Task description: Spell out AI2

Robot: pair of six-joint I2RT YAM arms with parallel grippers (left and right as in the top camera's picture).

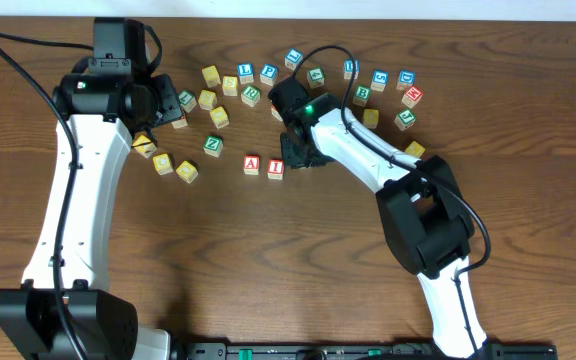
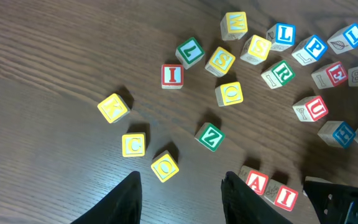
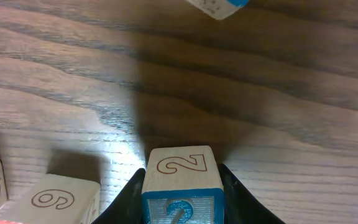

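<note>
Soft, even light falls from above onto the wooden bench [image 1: 528, 120], and the overhead view is sharp, with faint shadows hugging the arms. From the right wrist, a bright glare patch sits on the wood just ahead and left of the right pincer [image 3: 181, 186], and a broad dark shadow stretches beyond it. The 2 block [image 3: 181, 165] there is crisp. The blue-edged block [image 3: 219, 5] far ahead is blurred.

On the surface [image 1: 538, 200], the A block [image 1: 252, 165] lies just left of the I block [image 1: 275, 168]. The 2 block [image 3: 182, 177] sits right of them, between the right gripper [image 3: 182, 190] jaws. Loose blocks [image 1: 218, 117] lie scattered behind.
</note>
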